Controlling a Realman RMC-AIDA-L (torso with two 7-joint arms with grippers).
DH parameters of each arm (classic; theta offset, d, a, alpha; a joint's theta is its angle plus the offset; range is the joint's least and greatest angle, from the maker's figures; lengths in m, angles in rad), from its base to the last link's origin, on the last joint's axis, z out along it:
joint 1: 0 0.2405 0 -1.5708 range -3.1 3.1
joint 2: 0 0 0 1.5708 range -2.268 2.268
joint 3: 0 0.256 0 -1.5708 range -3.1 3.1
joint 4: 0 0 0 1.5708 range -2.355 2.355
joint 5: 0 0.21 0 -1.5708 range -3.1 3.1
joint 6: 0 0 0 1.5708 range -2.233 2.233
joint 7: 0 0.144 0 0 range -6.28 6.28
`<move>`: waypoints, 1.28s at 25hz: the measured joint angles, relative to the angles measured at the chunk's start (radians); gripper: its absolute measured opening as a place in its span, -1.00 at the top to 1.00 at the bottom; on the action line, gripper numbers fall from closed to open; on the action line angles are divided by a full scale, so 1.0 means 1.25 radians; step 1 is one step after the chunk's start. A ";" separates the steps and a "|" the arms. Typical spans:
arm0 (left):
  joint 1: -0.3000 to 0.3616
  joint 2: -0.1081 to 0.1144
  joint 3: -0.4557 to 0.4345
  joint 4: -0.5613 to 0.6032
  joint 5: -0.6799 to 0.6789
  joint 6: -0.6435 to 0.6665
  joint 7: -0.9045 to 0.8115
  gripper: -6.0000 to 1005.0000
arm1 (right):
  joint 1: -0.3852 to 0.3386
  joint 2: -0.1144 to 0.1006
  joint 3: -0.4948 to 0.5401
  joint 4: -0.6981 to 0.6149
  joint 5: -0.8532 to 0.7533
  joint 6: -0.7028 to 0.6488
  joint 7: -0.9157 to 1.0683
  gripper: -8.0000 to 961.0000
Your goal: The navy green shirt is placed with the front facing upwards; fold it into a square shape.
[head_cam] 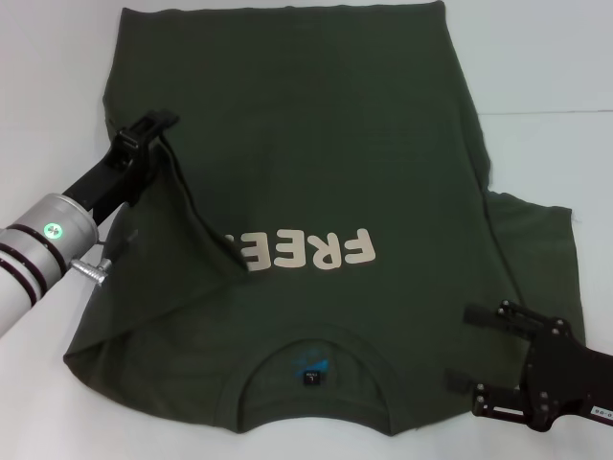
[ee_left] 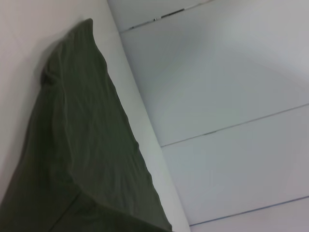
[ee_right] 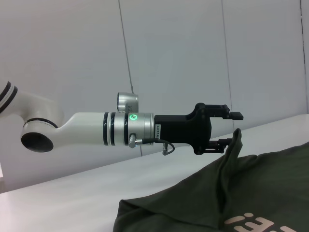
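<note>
While left tool (head_cam: 158,129) lets go of shirt (head_cam: 316,172) fold | right tool (head_cam: 479,350) open

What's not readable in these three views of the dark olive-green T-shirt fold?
- Lettering: on the dark olive-green cotton T-shirt, a fold just released by the left gripper covers the end of the cream lettering in the head view; the right wrist view cuts it off at the frame edge.
- Neck label: too small to read, head view.
- Left sleeve: folded over onto the shirt.
- Right gripper: open, hovering near the collar; its arm is cropped by the frame.
- Left wrist view: own fingers absent.
</note>
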 joint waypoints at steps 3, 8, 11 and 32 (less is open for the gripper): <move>-0.010 -0.001 0.007 -0.009 0.002 0.002 0.001 -0.23 | 0.001 0.000 0.000 0.000 0.000 -0.001 0.000 -0.84; -0.010 -0.002 0.016 -0.009 0.000 -0.019 0.005 -0.24 | 0.001 0.000 0.000 0.000 0.000 -0.008 0.001 -0.84; -0.002 -0.003 0.013 -0.004 -0.001 -0.022 0.007 -0.24 | 0.001 0.000 0.000 0.000 0.000 -0.009 0.001 -0.84; 0.166 0.049 0.036 0.303 0.333 0.448 0.091 -0.24 | 0.040 -0.018 0.018 -0.085 0.033 -0.004 0.409 -0.84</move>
